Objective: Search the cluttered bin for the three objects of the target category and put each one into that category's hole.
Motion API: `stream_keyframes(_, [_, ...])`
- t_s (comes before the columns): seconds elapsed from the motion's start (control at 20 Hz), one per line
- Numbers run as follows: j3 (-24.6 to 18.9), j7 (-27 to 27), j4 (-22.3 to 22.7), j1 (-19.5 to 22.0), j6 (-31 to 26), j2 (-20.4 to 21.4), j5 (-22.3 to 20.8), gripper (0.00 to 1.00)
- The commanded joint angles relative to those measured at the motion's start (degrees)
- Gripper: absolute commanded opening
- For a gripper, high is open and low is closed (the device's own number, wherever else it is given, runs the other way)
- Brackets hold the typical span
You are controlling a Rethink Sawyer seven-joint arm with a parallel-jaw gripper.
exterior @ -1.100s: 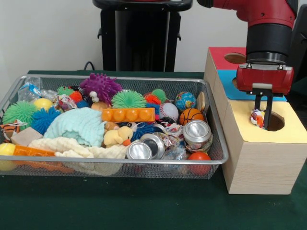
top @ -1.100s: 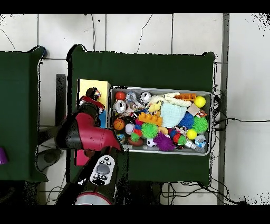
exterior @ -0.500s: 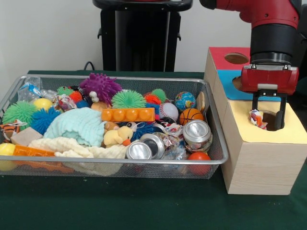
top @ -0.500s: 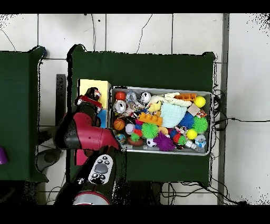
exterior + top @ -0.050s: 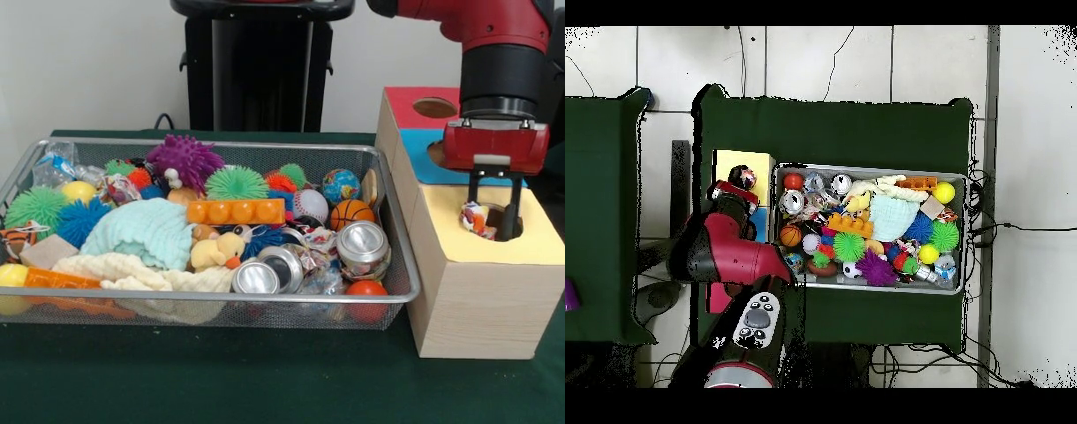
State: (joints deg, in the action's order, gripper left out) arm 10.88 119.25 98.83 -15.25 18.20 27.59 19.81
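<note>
Front view: arm (image 5: 494,53) reaches down at a tilt, jaws spread over the yellow hole (image 5: 505,223), wrapper (image 5: 474,217) at its rim.

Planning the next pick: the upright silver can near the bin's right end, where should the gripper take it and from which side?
Probably from straight above. The can stands upright with its round top facing up, so close the gripper across the rim or upper wall. Its lower sides are crowded by the tipped can, the orange ball and the bin wall, leaving little room for a side approach.

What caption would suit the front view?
Red gripper over the yellow hole, a crumpled wrapper on its rim, beside a toy-filled bin.
</note>
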Motion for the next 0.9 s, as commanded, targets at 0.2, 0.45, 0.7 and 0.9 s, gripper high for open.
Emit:
stream_keyframes(0.2, [-2.63, 8.10, 0.37, 2.44, -0.57, -1.99, -1.68, 0.00])
stream_keyframes(0.45, [-5.46, 8.58, 0.13, 5.18, -0.56, -1.08, -4.34, 0.00])
stream_keyframes(0.7, [-5.56, 8.63, 0.35, 5.22, -1.33, -0.29, -4.47, 0.00])
stream_keyframes(0.9, [-4.80, 8.76, 0.28, 4.67, -0.68, -0.44, -4.18, 1.00])
